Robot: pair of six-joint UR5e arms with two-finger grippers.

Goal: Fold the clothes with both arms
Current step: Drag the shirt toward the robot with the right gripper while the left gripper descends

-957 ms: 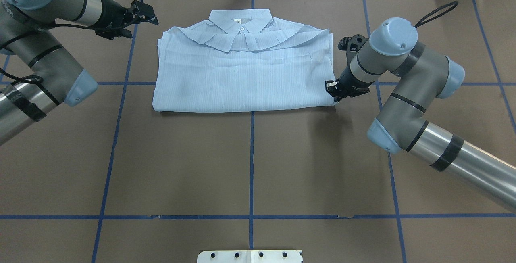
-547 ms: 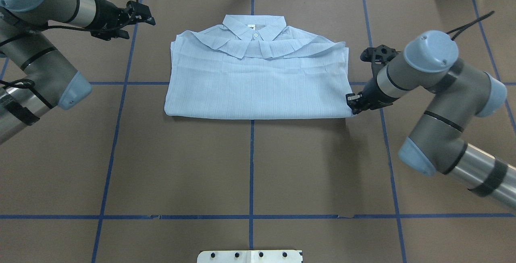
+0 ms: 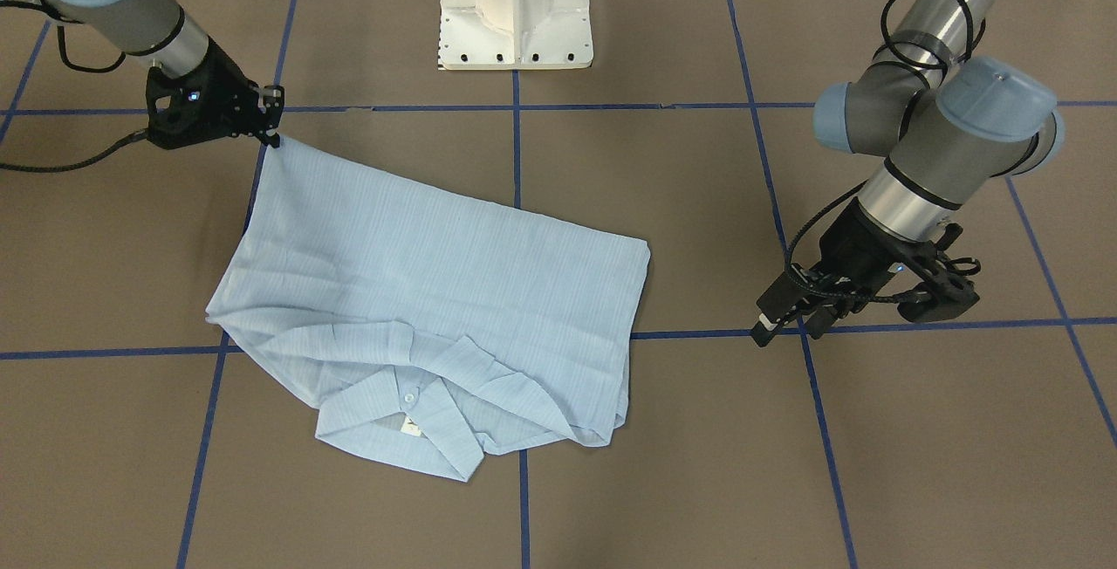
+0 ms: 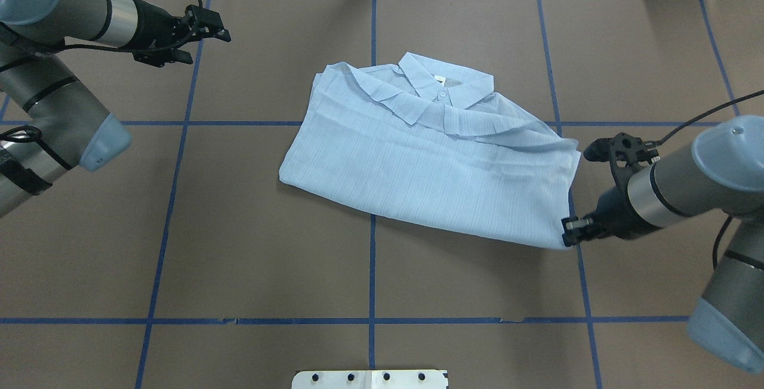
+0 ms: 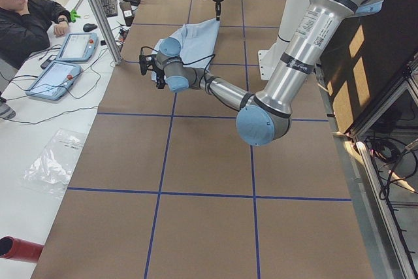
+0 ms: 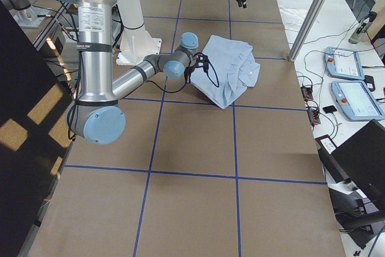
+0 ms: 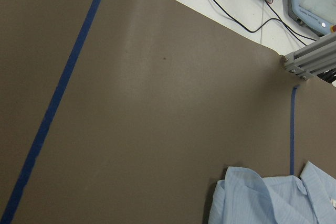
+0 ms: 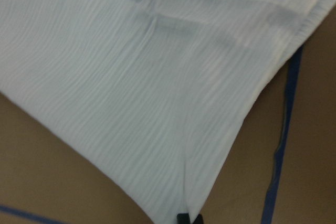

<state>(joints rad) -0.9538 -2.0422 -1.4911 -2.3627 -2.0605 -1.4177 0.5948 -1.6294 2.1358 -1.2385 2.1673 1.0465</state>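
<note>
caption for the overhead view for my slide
Folded shirt lies skewed, one corner pinched by the right gripper; the left gripper hangs open, clear of it.

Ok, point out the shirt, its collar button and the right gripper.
shirt [image 4: 430, 174], overhead view, middle of the folded front.
collar button [image 4: 442, 95], overhead view, on the button itself.
right gripper [image 4: 569, 232], overhead view, between its jaws at the shirt's corner.

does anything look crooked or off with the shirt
Yes. The folded shirt lies askew, rotated against the blue tape lines instead of square to them. The right gripper pinches its near corner; the left gripper is off it.
</note>
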